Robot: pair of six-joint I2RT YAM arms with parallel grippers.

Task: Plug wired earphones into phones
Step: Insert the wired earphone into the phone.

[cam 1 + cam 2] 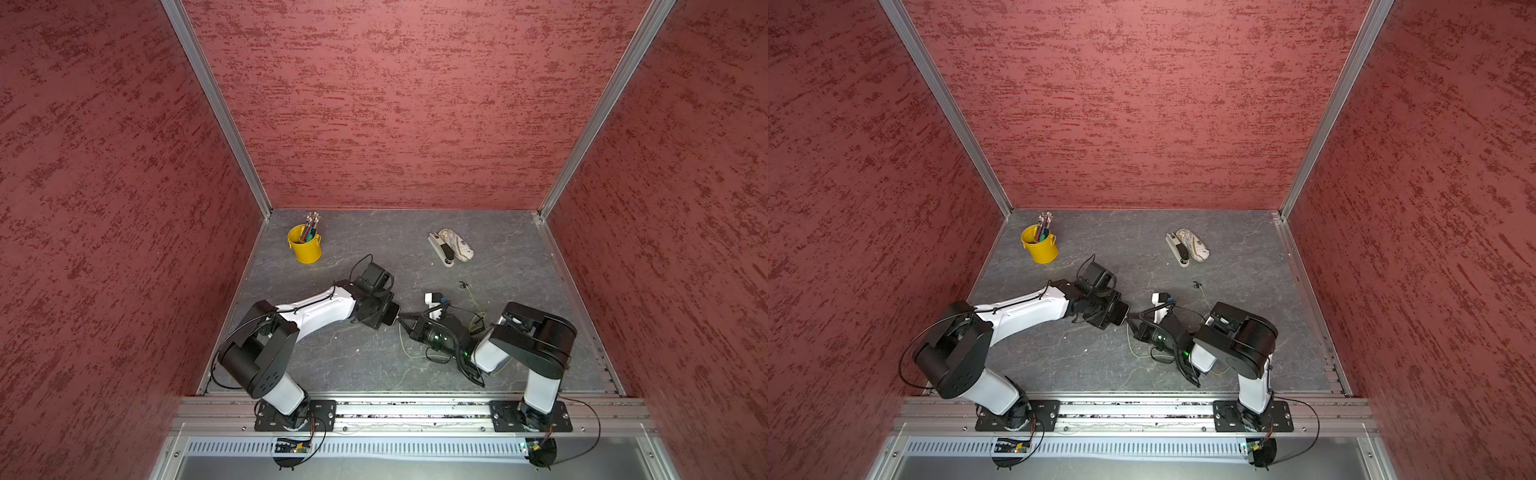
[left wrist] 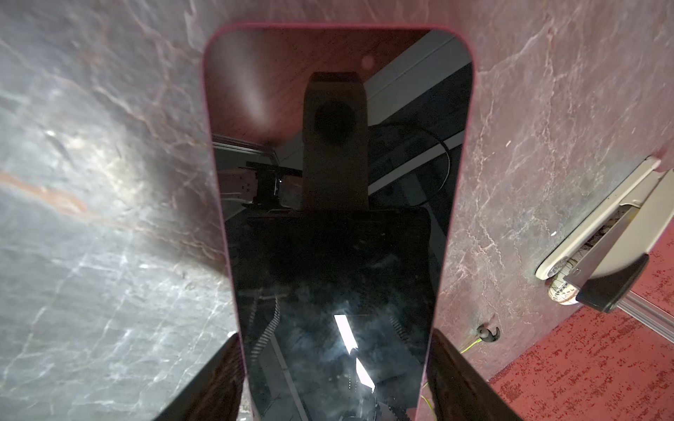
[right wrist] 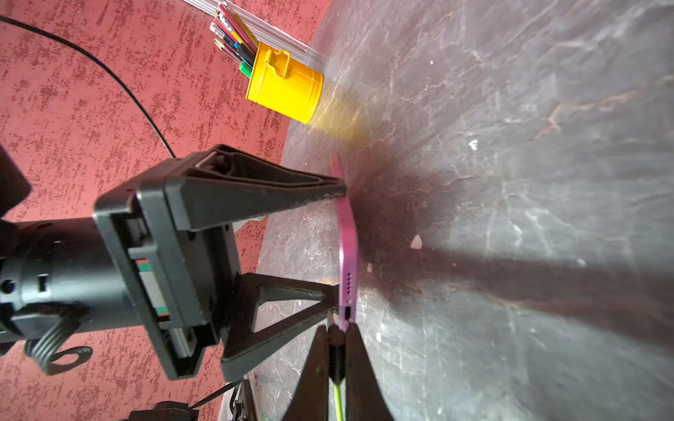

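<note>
The left jaws clamp the phone [image 2: 335, 182] by its sides, close over the worktop [image 1: 519, 257]; the right jaws pinch the earphones' [image 3: 338, 397] black plug [image 3: 336, 350] just beside its port [image 3: 347, 311] (the opening looks empty). Insertion remains, I'd judge.

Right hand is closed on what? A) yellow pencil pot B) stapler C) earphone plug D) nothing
C: in the right wrist view the right hand pinches the black earphone plug, its yellow-green cable trailing out behind, right at the bottom edge of the phone.
</note>
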